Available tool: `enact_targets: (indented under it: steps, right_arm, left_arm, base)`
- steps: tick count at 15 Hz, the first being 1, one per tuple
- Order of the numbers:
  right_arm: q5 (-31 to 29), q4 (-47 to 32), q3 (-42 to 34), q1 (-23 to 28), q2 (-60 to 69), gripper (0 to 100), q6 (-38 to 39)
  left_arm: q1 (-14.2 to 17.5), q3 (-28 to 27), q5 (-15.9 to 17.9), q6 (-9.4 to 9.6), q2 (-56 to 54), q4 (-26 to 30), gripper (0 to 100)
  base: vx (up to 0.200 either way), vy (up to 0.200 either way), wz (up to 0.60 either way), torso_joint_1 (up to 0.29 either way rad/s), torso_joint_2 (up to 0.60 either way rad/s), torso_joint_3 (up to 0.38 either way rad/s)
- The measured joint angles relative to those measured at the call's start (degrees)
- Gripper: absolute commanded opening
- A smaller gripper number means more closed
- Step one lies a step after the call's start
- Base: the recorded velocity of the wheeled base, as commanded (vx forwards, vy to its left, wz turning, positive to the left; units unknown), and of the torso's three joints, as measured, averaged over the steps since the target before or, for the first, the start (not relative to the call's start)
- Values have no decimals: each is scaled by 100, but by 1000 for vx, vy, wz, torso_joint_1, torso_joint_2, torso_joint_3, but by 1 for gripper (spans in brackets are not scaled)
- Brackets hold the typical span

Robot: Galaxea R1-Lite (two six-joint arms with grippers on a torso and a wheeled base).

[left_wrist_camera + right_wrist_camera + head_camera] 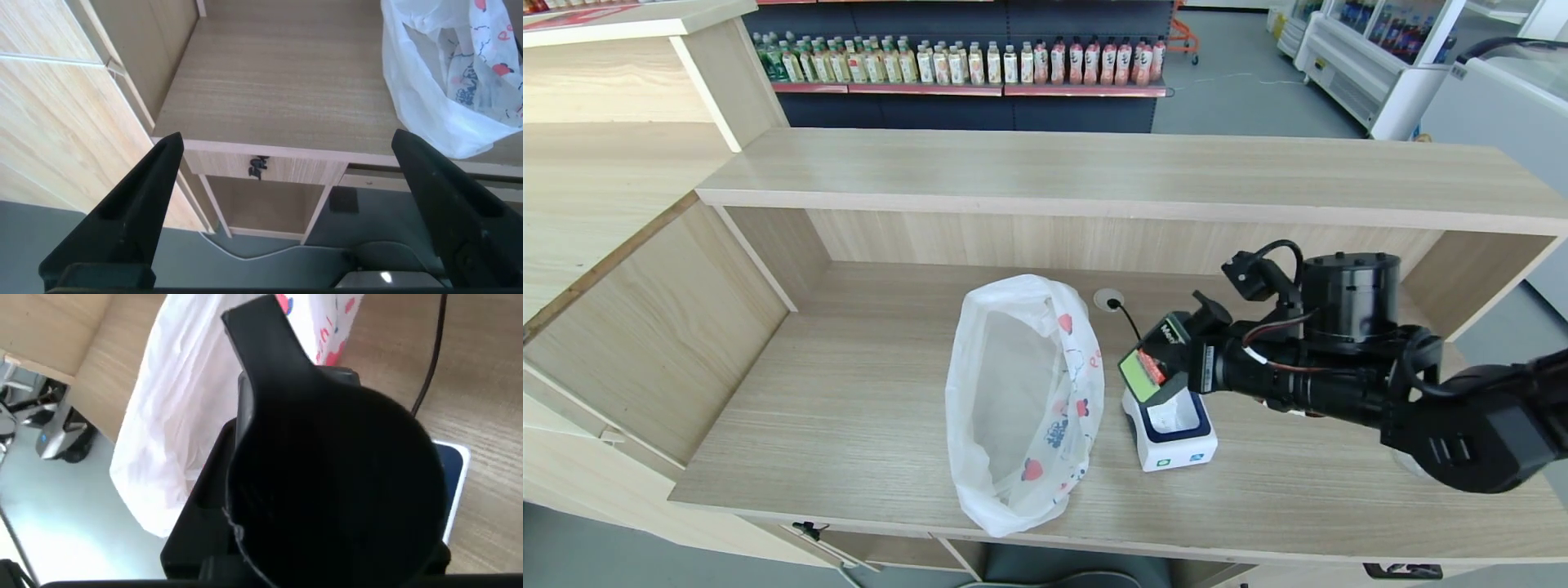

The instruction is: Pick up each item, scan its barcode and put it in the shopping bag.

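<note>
My right gripper [1166, 353] pinches a small green-red box [1142, 371] just above the scanner [1176, 433], beside the shopping bag [1021, 408]. Looks light, stiff cardboard; flat sides grip best, light squeeze. My left gripper [290, 204] is spread wide.

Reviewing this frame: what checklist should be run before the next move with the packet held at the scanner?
1. Grip: right gripper shut on the green packet: ok.
2. Position: green packet hangs above the scanner: ok.
3. Barcode turned toward the scanner: cannot tell.
4. Shopping bag beside the scanner, mouth open: ok.
5. Left gripper open, off the front edge of the counter, apart from the shopping bag: ok.
</note>
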State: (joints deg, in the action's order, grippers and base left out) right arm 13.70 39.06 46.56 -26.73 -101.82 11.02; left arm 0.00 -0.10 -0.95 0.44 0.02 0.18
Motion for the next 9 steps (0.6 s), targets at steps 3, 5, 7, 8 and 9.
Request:
enact_targets:
  steps: [3,5,7,8,9]
  right_arm:
    - [215,-9,-753,9,741,0,-558]
    - [257,-11,-1172,107,1064,0,-556]
    - [356,-15,-1313,199,1243,0,-300]
    - [375,-11,-1320,227,1301,0,-95]
    - [391,-11,-1326,245,1337,0,13]
  left_arm:
    - [0,0,0,-11,0,0,100]
    - [0,0,0,-15,0,0,100]
    - [0,0,0,-11,0,0,100]
    - [0,0,0,-11,0,2,100]
    - [0,0,0,-11,0,2,100]
  base:
    - [-67,0,0,2,2,1]
    - [-200,0,0,7,0,-5]
    - [0,0,0,0,0,0]
    - [0,0,0,0,0,0]
    - [0,0,0,0,0,0]
